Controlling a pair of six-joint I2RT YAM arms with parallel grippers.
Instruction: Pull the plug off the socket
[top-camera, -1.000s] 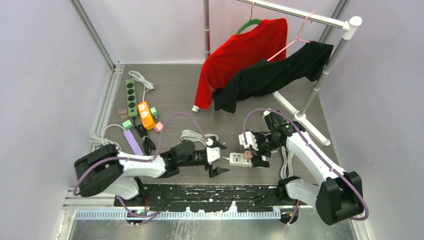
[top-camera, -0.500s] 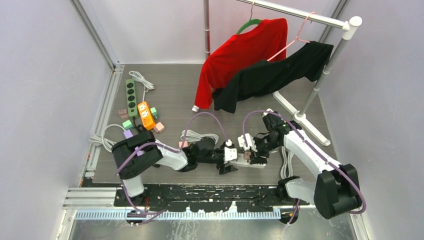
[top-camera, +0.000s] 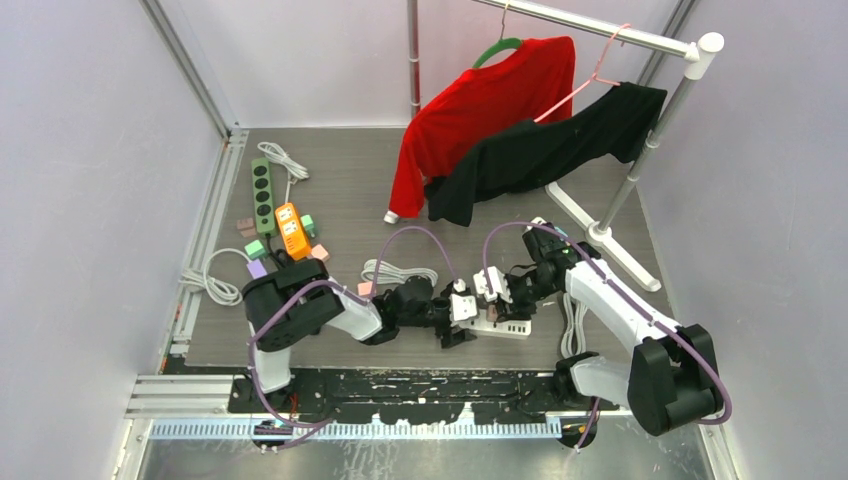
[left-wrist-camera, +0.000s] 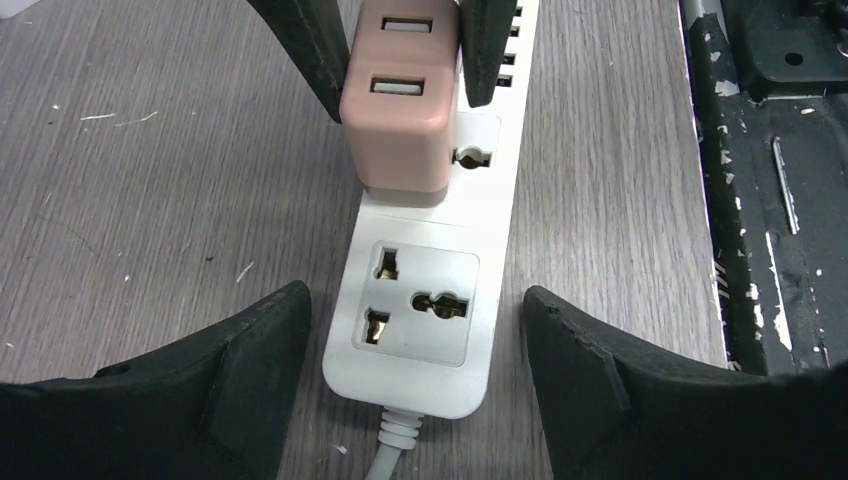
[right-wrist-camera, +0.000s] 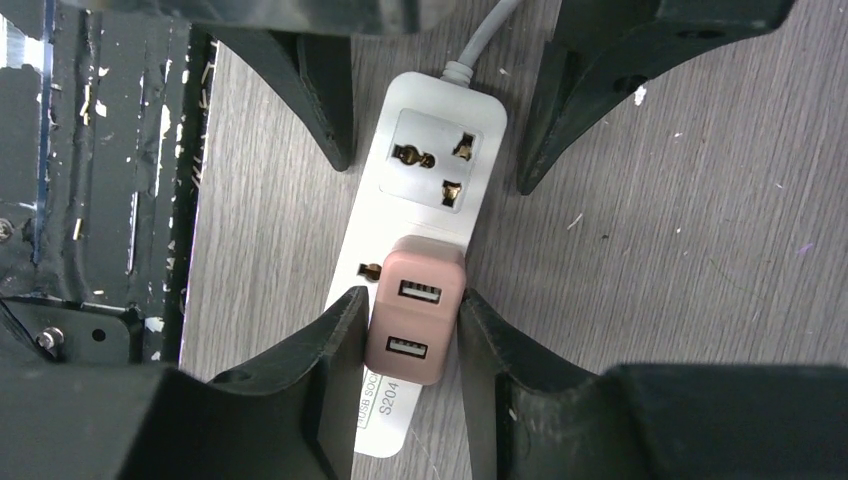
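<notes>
A pink USB plug (right-wrist-camera: 415, 320) sits in the white socket strip (right-wrist-camera: 440, 160), which lies flat on the wooden table. My right gripper (right-wrist-camera: 412, 305) is shut on the plug, one finger pressed against each side. In the left wrist view the plug (left-wrist-camera: 400, 130) stands upright in the strip (left-wrist-camera: 420, 330) between those two fingers. My left gripper (left-wrist-camera: 415, 300) is open and straddles the strip's cable end, with a thin gap on each side. From above, both grippers meet over the strip (top-camera: 505, 328), the left gripper (top-camera: 460, 322) on its left and the right gripper (top-camera: 496, 300) over it.
A green strip (top-camera: 263, 194), an orange strip (top-camera: 292, 231) and small coloured plugs lie at the back left. A coiled white cable (top-camera: 398, 272) lies behind the left arm. A clothes rack holds a red shirt (top-camera: 480, 110) and a black shirt (top-camera: 560, 150). A black rail (top-camera: 400, 385) runs along the near edge.
The left arm has swung right, bringing its gripper around the strip's cable end. The right gripper has come down and shut on the pink plug.
</notes>
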